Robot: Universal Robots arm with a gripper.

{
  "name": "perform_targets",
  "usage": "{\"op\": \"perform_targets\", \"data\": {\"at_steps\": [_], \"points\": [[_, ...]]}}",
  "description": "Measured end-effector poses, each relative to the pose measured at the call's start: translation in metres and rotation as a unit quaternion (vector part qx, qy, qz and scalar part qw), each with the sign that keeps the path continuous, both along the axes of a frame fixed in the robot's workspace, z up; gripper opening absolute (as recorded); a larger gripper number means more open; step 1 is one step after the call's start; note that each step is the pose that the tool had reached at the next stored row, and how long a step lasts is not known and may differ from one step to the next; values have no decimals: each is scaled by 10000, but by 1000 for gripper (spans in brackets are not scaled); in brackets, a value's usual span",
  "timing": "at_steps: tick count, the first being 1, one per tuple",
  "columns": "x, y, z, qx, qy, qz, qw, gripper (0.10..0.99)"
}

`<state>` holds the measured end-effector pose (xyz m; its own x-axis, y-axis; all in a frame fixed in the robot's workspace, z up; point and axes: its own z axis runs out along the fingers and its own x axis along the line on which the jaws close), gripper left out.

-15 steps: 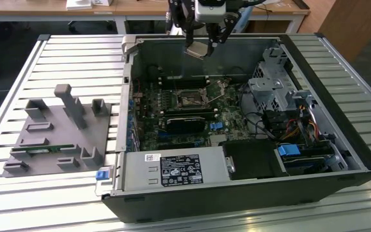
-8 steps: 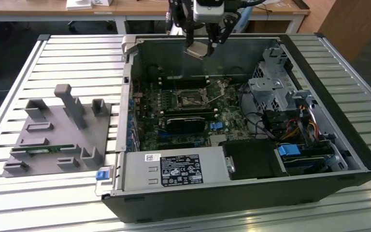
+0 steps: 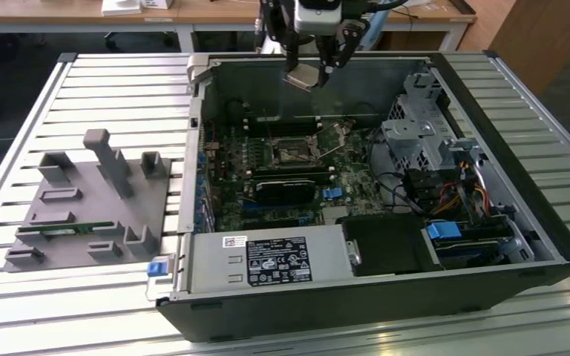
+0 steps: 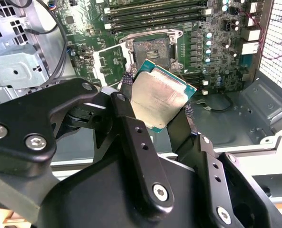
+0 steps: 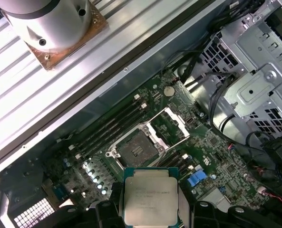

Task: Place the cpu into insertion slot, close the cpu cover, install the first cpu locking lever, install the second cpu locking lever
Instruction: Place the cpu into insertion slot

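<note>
My gripper (image 3: pixel 313 68) hangs above the far wall of the open computer case (image 3: pixel 522 215), shut on the cpu (image 3: pixel 305 76). In both wrist views the cpu (image 4: pixel 160 99) (image 5: pixel 150 199) is a silver-grey square chip with a green edge, pinched by its sides between the black fingers (image 4: pixel 131 118). It is in the air, well above the board and apart from it. The insertion slot (image 5: pixel 133 149) (image 4: pixel 150 50) (image 3: pixel 290 152) lies bare on the green board. The cpu cover (image 5: pixel 170 124) (image 4: pixel 108 64) is swung open beside the slot.
Long memory slots (image 4: pixel 155 12) run along both sides of the socket. A metal drive cage (image 3: pixel 429 141) with cables fills the case's right in the exterior view, and a power supply (image 3: pixel 265 259) its near side. A grey fixture (image 3: pixel 87 200) stands on the slatted table at the exterior view's left.
</note>
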<state>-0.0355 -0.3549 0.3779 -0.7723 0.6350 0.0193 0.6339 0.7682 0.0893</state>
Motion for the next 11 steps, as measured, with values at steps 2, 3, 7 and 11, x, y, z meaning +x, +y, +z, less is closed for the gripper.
{"op": "perform_targets", "data": {"at_steps": [2,3,7,11], "points": [[0,0,0,0,0,-40,10000,541],[0,0,0,0,0,-60,10000,541],[0,0,0,0,0,-141,9999,541],[0,0,-1,0,0,-226,9997,541]]}}
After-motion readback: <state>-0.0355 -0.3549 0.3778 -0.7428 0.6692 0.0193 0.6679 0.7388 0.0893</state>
